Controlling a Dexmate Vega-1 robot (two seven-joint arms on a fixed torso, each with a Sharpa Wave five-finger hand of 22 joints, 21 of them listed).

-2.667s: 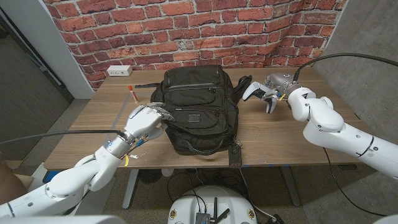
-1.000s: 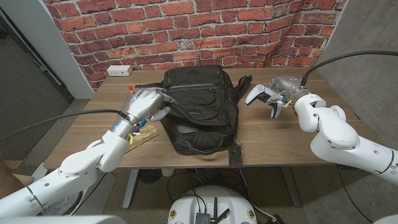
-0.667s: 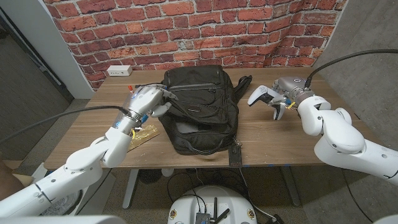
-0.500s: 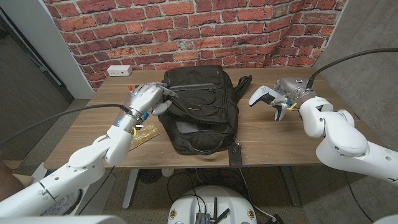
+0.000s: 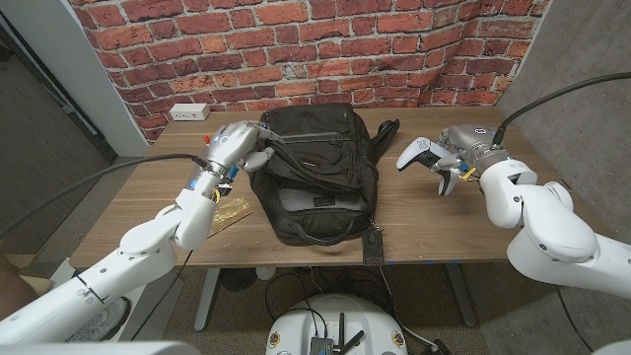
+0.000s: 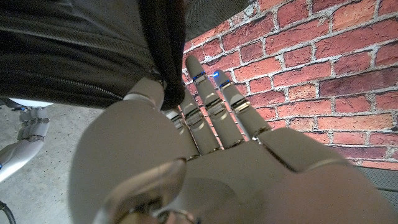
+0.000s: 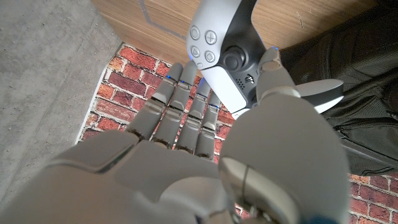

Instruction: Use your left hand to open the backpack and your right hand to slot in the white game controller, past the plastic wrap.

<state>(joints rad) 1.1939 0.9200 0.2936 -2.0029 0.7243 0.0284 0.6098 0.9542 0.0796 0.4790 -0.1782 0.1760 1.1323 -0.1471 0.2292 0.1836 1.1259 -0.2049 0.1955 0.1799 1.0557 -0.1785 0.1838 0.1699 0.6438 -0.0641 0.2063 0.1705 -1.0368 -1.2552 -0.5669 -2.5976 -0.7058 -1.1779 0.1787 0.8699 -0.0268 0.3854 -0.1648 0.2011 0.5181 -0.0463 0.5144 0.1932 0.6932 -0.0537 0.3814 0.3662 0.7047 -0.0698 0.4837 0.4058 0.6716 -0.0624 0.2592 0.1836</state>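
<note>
Since the earlier frames the left hand (image 5: 237, 144) has climbed from the backpack's lower left side to its upper left corner, lifting that edge, and the right hand (image 5: 455, 150) has carried the white controller (image 5: 417, 152) slightly lower in the frame, right of centre. The black backpack (image 5: 317, 173) lies in the middle of the wooden table (image 5: 434, 212); the left wrist view shows the left hand's thumb and a finger pinching a dark strap or flap of the bag (image 6: 163, 59), the other fingers straight. In the right wrist view the right hand (image 7: 205, 149) holds the controller (image 7: 225, 59) between thumb and fingers. A white power strip (image 5: 188, 111) sits at the table's upper left, and a flat yellowish packet (image 5: 229, 212) lies under the left forearm.
</note>
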